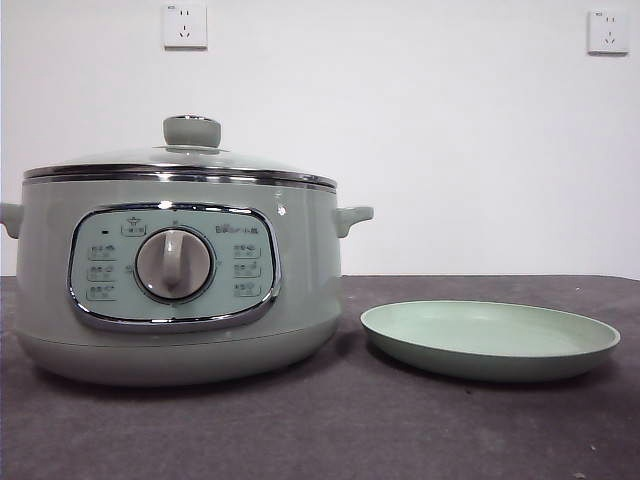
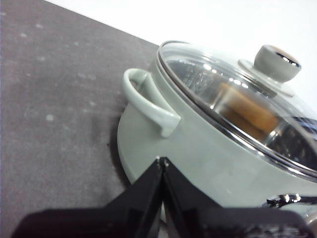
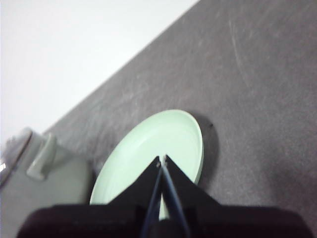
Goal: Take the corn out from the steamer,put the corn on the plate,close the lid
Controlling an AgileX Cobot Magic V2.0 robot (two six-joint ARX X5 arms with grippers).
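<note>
The sage-green steamer [image 1: 175,285] stands at the left of the table, its glass lid [image 1: 180,160] closed on it, green knob [image 1: 192,130] on top. Through the glass in the left wrist view, the yellow-orange corn [image 2: 245,111] lies inside the steamer [image 2: 198,148]. The pale green plate [image 1: 490,338] sits empty to the steamer's right. My left gripper [image 2: 162,161] is shut with nothing in it, hovering beside the steamer's side handle [image 2: 148,101]. My right gripper [image 3: 162,158] is shut and empty above the plate [image 3: 153,148]. Neither arm shows in the front view.
A dark grey mat [image 1: 320,430] covers the table. A white wall with two sockets [image 1: 185,25] stands behind. The steamer's other side handle [image 3: 42,158] shows next to the plate in the right wrist view.
</note>
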